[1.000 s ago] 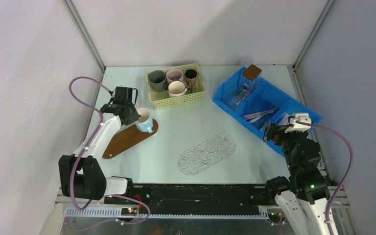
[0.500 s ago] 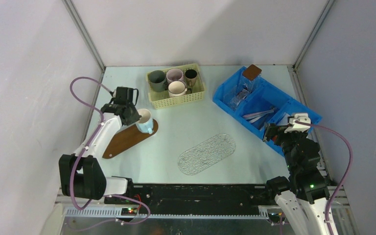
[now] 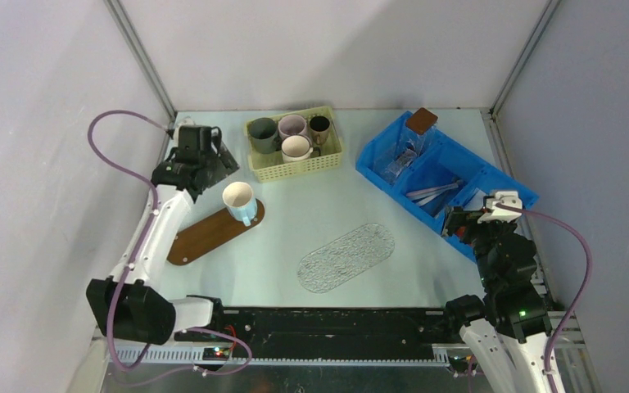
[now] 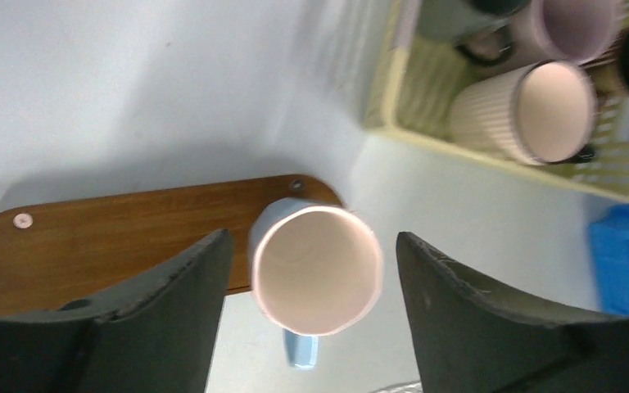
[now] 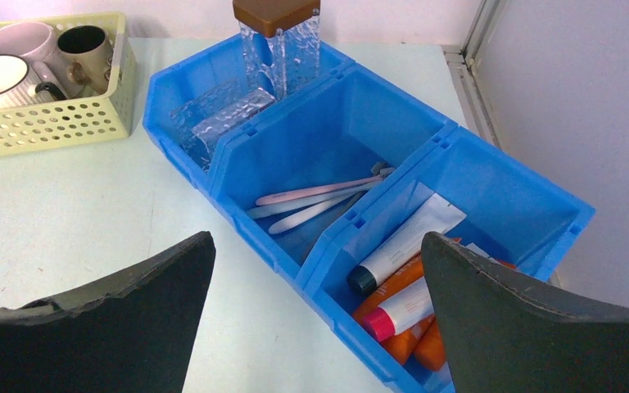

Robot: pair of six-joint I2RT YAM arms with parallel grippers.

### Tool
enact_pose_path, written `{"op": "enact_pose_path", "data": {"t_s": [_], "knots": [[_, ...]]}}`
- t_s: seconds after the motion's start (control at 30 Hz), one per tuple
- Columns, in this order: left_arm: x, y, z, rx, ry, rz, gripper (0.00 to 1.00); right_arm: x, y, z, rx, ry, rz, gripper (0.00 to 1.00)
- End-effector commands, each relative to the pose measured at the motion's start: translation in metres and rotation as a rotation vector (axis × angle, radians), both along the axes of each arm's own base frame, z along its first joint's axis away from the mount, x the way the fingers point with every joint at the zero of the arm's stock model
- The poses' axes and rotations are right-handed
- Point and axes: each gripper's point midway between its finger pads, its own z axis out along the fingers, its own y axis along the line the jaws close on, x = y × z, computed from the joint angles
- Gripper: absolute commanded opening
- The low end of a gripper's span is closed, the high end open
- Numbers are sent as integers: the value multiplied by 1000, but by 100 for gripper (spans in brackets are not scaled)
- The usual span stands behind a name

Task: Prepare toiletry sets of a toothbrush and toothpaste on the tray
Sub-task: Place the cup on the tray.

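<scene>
Gaping left end effector [image 4: 312, 236] near mug [image 4: 315, 274]

bin [image 5: 524, 188] blue | toothbrushes [image 5: 315, 193] pale pink | tubes [image 5: 414, 233] orange, white | mug [image 4: 315, 270] blue, inside perhaps pink

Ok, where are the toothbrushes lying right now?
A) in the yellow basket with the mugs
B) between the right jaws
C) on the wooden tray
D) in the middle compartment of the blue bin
D: the toothbrushes lie in the blue bin's middle compartment, beside the one holding the toothpaste tubes.
</scene>
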Motion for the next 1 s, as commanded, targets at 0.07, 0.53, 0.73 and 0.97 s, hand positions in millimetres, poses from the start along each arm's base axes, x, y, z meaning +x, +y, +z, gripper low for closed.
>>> {"op": "enact_pose_path", "data": {"t_s": [0.07, 0.53, 0.73, 0.97], "knots": [[35, -35, 71, -102, -187, -15, 85, 1, -3, 11, -2, -45, -14, 99], [139, -90, 43, -98, -142, -19, 79, 1, -4, 5, -2, -31, -26, 99], [174, -78, 27, -82, -124, 35, 75, 1, -5, 3, 0, -23, -33, 99], [207, -68, -10, -119, -102, 121, 66, 3, -4, -2, 15, -6, -35, 99]]}}
